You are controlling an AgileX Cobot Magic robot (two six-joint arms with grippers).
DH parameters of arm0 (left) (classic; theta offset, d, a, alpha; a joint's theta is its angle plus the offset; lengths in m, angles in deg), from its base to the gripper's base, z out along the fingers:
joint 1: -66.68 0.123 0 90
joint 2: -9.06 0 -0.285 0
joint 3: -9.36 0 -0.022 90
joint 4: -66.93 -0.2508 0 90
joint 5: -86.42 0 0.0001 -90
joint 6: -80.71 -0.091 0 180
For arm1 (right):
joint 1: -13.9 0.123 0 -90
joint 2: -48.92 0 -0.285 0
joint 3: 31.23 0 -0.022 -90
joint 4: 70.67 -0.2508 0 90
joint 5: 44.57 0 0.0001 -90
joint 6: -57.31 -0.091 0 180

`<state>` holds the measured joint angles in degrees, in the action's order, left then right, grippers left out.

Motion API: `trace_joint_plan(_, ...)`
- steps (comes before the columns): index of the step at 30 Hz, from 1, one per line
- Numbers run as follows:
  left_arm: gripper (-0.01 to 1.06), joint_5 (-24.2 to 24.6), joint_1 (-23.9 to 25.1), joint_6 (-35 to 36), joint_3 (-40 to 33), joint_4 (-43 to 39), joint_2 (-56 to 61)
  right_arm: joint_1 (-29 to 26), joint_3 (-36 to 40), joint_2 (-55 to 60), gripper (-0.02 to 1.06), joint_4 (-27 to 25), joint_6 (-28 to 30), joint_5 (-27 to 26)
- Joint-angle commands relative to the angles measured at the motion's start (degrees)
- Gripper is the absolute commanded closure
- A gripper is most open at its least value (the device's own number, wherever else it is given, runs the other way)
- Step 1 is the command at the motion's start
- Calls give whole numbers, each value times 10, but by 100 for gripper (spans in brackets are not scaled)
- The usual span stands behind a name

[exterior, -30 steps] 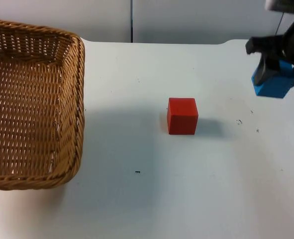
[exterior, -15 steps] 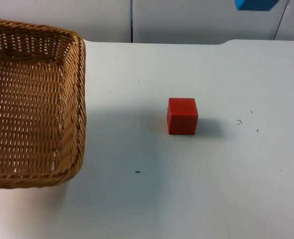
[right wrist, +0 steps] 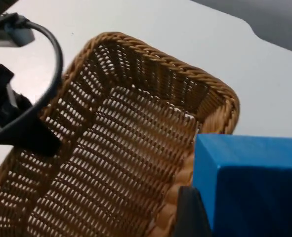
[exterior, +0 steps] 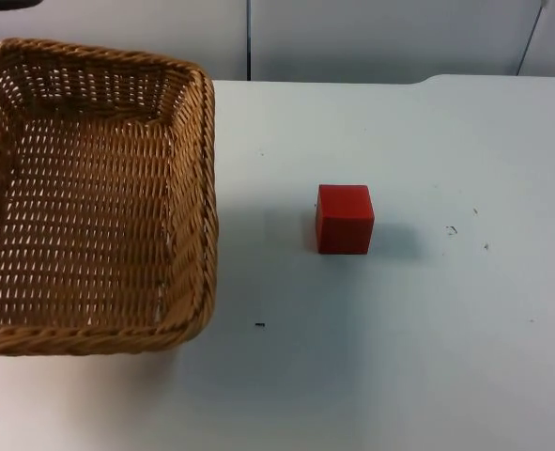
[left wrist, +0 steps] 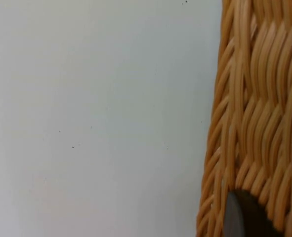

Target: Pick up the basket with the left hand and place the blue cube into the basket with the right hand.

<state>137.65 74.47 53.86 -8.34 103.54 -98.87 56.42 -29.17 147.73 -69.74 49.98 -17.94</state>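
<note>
table (exterior: 427, 376): It was white and carried the basket's shadow at my left side; a grey wall closed it at the far end.

basket (exterior: 99, 197): It was the biggest thing, wicker, with its open side up. In the top view it sat at my left, and its shadow on the table made me judge that it was held up in the air, not resting. Its long axis ran away from me toward the wall. It had nothing inside.

red cube (exterior: 344, 218): It stood on the table, well apart from the basket, toward my right. It was not part of my job.

blue cube (right wrist: 249, 182): It was in my right gripper, still short of the basket's rim and not yet over the floor of the basket. From the cube, the opening lay forward and to my left.

left gripper (left wrist: 244, 217): One fingertip lay against the woven wall of the basket. I judged that it was clamped on the rim, carrying the basket.

right gripper (right wrist: 205, 217): It was closed on the blue cube; one finger pressed on the cube's side.

next move, my judgement: The right arm had to go over the rim, toward the middle of the basket, before letting go. A release here could drop the cube outside the basket.
</note>
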Motion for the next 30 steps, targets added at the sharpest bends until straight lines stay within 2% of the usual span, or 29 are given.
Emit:
trace_joint_plan(1, 105, -4, -3, 0, 6, 26, 0, 9, -6, 8, 105, 3, 4, -34)
trace_joint_plan(4, 105, -6, -3, 0, 6, 36, 0, 20, -6, 49, 105, 2, 4, -80)
trace_joint_plan(10, 105, -11, -3, 0, 6, 40, 0, 31, -45, 123, 105, -9, 22, -86)
trace_joint_plan(14, 105, -12, -3, 0, 6, 41, 0, 52, -115, 195, 105, -39, 62, -60)
trace_joint_plan(22, 105, -12, -3, 0, 6, 48, 0, 62, -217, 296, 105, -42, 64, -8)
trace_joint_plan(30, 105, -9, -3, -2, 6, 48, 0, 62, -250, 342, 105, -38, 64, 13)
